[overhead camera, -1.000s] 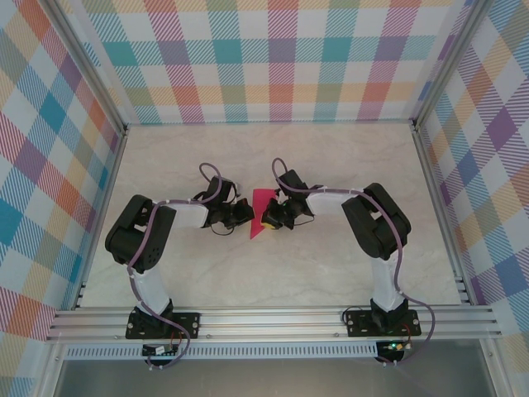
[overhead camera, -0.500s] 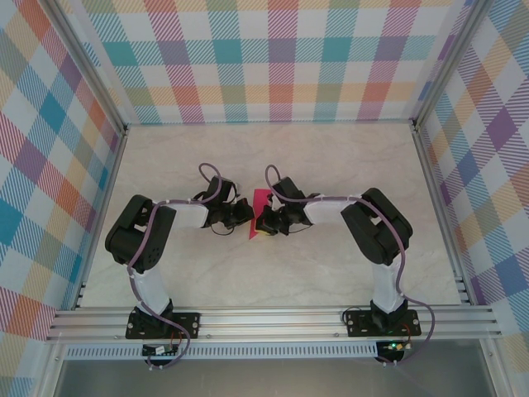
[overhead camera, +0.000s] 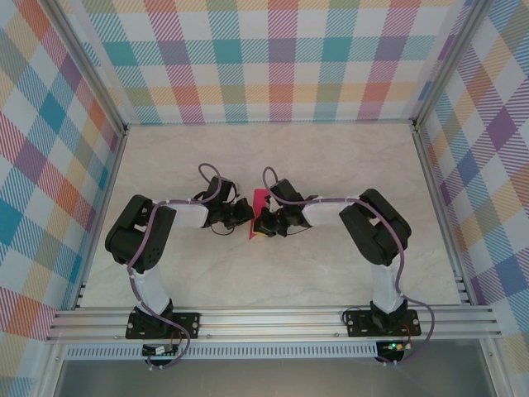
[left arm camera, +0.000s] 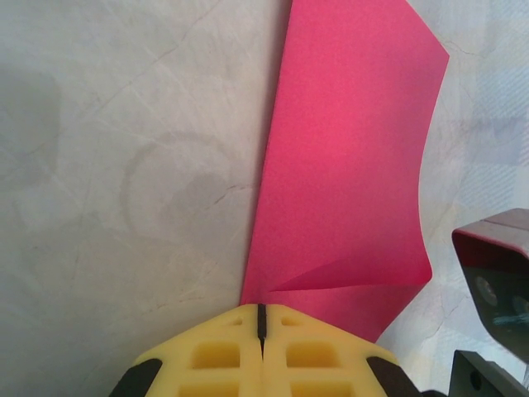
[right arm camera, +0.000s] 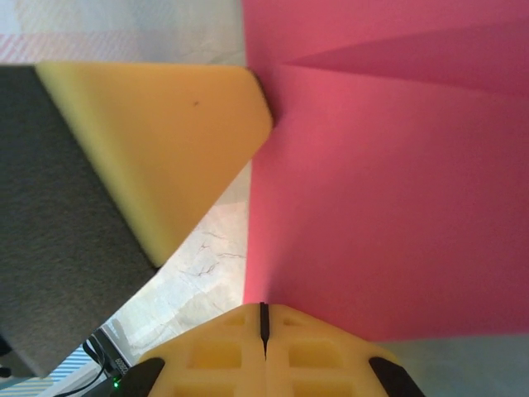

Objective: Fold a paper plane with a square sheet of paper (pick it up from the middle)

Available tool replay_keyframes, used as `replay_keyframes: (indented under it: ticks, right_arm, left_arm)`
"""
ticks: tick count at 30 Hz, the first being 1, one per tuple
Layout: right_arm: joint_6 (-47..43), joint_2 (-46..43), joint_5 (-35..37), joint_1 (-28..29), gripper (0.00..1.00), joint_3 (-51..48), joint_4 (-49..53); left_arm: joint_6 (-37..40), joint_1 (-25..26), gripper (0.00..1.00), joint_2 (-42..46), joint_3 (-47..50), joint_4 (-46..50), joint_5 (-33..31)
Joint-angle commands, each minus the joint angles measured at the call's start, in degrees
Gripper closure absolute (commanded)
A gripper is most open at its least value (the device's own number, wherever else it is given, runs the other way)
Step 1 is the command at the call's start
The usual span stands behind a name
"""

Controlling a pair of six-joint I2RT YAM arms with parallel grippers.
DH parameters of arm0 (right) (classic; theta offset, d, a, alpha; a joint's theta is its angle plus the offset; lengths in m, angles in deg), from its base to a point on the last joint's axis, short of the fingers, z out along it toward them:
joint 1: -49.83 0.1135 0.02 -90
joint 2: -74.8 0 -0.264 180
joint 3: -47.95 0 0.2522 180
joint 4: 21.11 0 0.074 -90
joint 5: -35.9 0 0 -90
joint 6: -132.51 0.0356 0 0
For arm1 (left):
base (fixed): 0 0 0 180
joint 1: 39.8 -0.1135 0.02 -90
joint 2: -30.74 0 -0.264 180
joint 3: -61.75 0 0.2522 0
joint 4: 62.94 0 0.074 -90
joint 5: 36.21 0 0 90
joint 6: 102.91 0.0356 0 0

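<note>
The square sheet of paper (overhead camera: pixel 259 198) is held folded over the table between the two arms, a magenta strip with a diagonal crease near its near end (left arm camera: pixel 347 165). My left gripper (overhead camera: pixel 248 217) is shut, and its yellow tips (left arm camera: pixel 261 308) pinch the paper's lower left corner. From the other side my right gripper (overhead camera: pixel 259 230) is also shut, its tips (right arm camera: pixel 263 308) pinching an edge of the sheet (right arm camera: pixel 388 198). One left finger (right arm camera: pixel 157 141) touches the paper's edge close by. The sheet is pinched between both pairs of tips, in the slit between the jaws.
Pale marble tabletop (overhead camera: pixel 273 273) stretches round the arms, with checked walls on three sides and an aluminium rail (overhead camera: pixel 273 318) along the near edge. Part of the right arm's wrist (left arm camera: pixel 496 273) sits close to the right of the paper.
My right gripper has moved left with its edge of the paper toward the left gripper and now covers more of the sheet. The left arm has stayed put.
</note>
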Motion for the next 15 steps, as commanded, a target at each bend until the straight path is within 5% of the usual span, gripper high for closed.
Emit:
replay_keyframes:
  ticks: [1,15]
  right_arm:
    - [-0.1,0.5,-1.1,0.8,0.96,-0.9,-2.4]
    - [1.6,-1.1,-1.1,2.0,0.96,-2.4,-6.1]
  left_arm:
    - [-0.7,-0.1,0.96,-2.4,1.8,5.0,-6.2]
    - [-1.7,-0.1,0.96,-2.5,1.9,4.8,-6.5]
